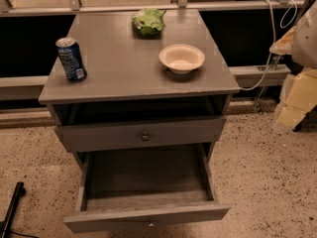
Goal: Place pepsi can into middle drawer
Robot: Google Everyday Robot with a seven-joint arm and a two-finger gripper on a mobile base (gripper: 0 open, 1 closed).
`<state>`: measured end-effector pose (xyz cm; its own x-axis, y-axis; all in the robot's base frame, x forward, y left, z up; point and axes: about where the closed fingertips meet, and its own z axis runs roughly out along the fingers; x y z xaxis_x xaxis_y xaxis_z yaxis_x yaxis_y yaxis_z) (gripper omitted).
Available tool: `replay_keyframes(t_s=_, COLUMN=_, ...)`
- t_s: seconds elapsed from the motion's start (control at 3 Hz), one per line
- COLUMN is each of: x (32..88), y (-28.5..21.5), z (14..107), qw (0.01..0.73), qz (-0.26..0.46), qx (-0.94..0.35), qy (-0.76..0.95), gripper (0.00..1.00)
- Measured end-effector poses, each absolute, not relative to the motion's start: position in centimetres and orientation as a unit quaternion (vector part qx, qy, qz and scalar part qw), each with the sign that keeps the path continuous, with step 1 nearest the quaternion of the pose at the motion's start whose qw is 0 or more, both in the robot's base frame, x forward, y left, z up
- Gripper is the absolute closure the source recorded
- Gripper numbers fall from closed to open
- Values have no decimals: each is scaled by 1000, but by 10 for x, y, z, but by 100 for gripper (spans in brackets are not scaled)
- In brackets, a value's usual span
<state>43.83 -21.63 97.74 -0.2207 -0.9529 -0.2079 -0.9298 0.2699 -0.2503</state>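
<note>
The pepsi can [71, 59], blue with a silver top, stands upright near the left front corner of the grey cabinet top [124, 68]. The middle drawer [146, 216] is pulled wide open below, and its deep board box holds nothing. My gripper [295, 100] shows as pale yellowish parts at the right edge, off to the right of the cabinet and far from the can. It holds nothing that I can see.
A white bowl [182, 58] sits right of centre on the top. A green crumpled bag [148, 21] lies at the back. The upper drawer front with its round knob [144, 136] is slightly out. White cables [270, 43] hang at the right. A black pole [12, 207] lies on the floor at the left.
</note>
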Motion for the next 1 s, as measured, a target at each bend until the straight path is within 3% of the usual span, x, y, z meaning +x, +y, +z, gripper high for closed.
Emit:
replay_keyframes(t_s=0.33, x=438, y=-216, z=977, qw=161, qz=-36, qx=-603, qy=780, gripper=0)
replay_keyframes(t_s=1.0, x=502, y=-120, z=979, qw=262, qz=22, qx=-640, qy=722, gripper=0)
